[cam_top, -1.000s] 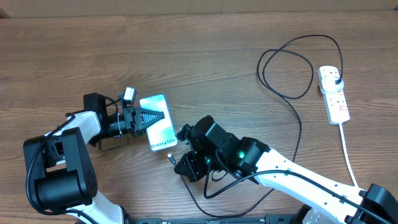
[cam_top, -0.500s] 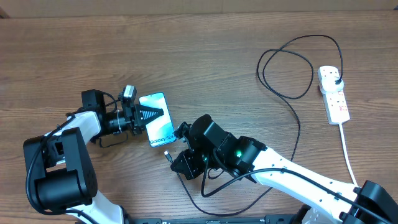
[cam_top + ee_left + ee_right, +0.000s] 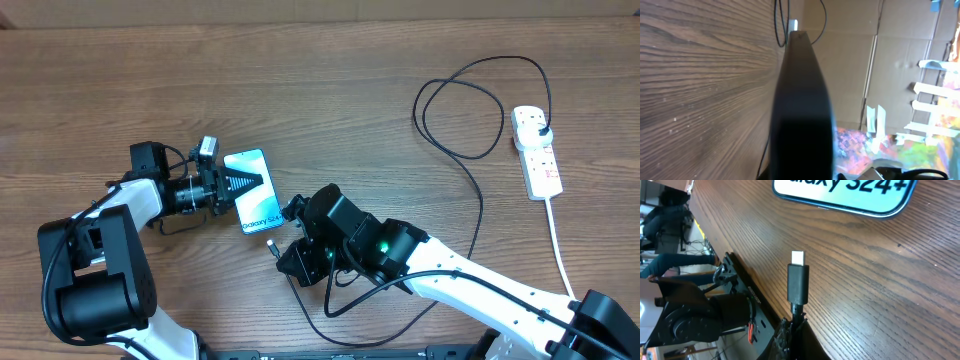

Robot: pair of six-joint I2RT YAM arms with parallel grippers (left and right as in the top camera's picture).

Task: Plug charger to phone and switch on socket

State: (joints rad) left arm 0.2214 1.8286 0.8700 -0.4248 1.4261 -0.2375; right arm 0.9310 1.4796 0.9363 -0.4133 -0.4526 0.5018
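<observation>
A: While the table [image 3: 300, 80] and the socket [image 3: 537, 160] at the right edge of the overhead frame lie as they did one second ago, what did move?

B: Two things, both only a little. First the phone [image 3: 258, 207], left of centre. Its lower end went slightly up and to the left, together with the left gripper [image 3: 250, 184]. That gripper looks clamped on it, with one finger across the screen. The other finger is, I think, beneath and hidden.

A: And the right gripper [image 3: 282, 254]?

B: It followed. It is pinched on the charger [image 3: 483, 205] just behind the plug tip [image 3: 798, 282], and the tip is now nearer to the edge with the "Galaxy S24" text. In the right wrist view the tip points toward that edge but stands apart from it.

A: So it is not plugged in?

B: Not yet. I judge this to be the aligning step. The tip seems left of the middle of the edge, and the port itself I cannot see.

A: And the switch?

B: The black plug [image 3: 541, 130] sits in the top outlet. Whether a switch is on is too small to tell.
</observation>
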